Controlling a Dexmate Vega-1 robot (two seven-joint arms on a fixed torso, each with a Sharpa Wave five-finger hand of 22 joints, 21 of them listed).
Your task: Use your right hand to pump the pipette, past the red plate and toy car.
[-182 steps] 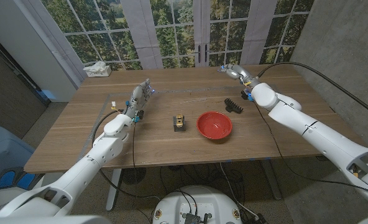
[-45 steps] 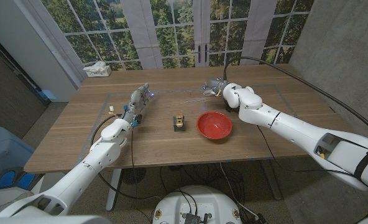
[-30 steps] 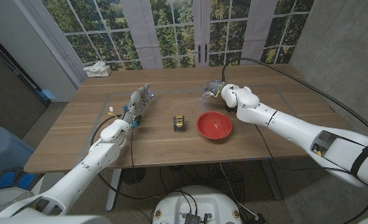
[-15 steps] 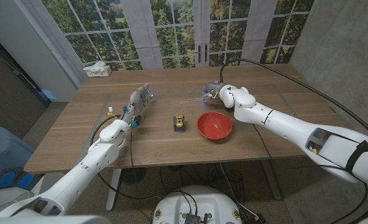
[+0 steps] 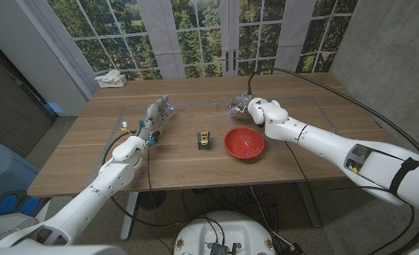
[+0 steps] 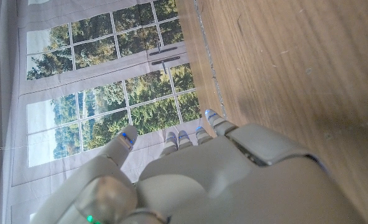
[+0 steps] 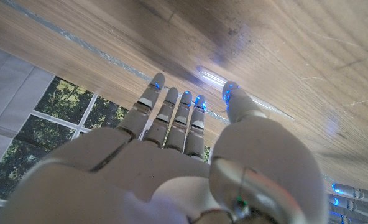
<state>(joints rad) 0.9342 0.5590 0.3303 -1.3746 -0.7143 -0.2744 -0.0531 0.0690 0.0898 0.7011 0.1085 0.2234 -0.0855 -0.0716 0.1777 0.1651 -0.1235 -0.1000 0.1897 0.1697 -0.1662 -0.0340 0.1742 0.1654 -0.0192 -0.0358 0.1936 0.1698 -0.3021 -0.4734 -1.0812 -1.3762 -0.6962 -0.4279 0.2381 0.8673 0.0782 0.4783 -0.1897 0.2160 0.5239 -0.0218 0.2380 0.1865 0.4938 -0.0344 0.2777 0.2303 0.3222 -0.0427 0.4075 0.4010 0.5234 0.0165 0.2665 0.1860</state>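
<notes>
Right wrist view: pipette (image 7: 212, 78) seemingly clear, slender, lying flat.

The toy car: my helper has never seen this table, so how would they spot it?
On the wooden table, find the round red plate near the middle. Just beside it, on the robot's left, stands the small yellow-and-black toy car, the only boxy, dark thing there.

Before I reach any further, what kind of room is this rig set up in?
Probably an office or lab room rather than a kitchen. A plain wooden table stands before tall paned windows looking onto trees, and it carries test props: a red plate and a toy car.
</notes>
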